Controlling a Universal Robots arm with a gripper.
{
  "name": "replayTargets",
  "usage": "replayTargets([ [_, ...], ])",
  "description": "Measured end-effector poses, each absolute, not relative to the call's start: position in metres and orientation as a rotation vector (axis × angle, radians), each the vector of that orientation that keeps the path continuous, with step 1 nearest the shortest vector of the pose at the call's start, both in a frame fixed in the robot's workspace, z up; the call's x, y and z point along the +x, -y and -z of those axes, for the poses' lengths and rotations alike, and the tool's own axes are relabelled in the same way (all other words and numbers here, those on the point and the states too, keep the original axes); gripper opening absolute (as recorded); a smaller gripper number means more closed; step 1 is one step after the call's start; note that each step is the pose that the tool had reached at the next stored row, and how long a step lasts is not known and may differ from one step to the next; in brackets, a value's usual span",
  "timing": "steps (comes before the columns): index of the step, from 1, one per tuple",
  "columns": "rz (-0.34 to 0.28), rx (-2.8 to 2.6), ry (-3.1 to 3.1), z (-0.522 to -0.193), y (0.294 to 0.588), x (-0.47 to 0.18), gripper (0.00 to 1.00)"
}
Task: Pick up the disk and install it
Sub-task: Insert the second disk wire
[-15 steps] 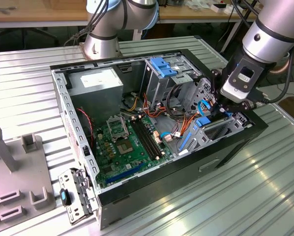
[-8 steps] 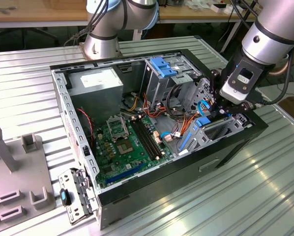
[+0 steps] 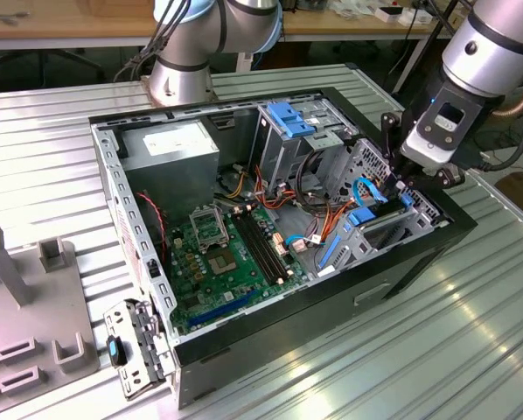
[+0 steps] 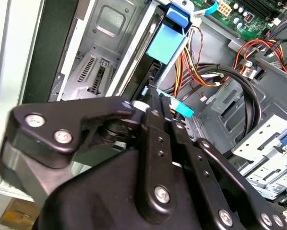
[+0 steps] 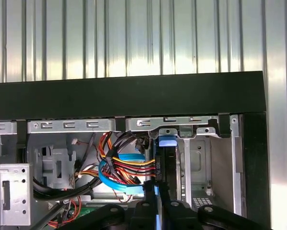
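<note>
Hovering low over the open computer case (image 3: 401,280), the gripper (image 3: 400,185) sits at the corner nearest the exterior view's right, down among the drive bays. The second wrist view tells the story: the black fingers (image 4: 159,125) are still drawing together at a thin edge, and what they reach for looks like the disk (image 4: 166,44), its bright blue carrier frame running away from the fingertips toward the motherboard (image 3: 222,254). In the first wrist view the same blue end (image 5: 167,141) stands edge-on, with a dark body below it, between the upright metal walls of the bay (image 5: 197,163).

So the disk is not in the grip yet, but standing on edge, already partly down in its slot by the look of it. How deep it sits, I cannot tell from here.

Doing this well is about alignment. The carrier should stay parallel to the bay walls, with no twist, so the frame rides the guides instead of jamming. The bundle of red, yellow and orange wires (image 5: 122,163) and the blue data cable (image 5: 126,181) lie just beside the slot; they could get trapped under the frame. Steady straight pressure, and a firm pinch, seem the right recipe. The fixed blue bracket (image 3: 289,118) on the other drive cage stays well apart.
</note>
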State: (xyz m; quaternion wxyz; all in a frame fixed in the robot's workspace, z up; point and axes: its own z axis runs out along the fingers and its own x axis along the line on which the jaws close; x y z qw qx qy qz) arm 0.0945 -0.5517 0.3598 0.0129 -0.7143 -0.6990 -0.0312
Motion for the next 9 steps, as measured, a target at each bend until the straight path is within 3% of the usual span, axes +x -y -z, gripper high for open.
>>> replayTargets([
  [1,0.097,-2.226,2.178,-0.3599,0.5517,0.0945,0.11],
  [9,0.097,-2.226,2.178,-0.3604,0.5517,0.0945,0.11],
])
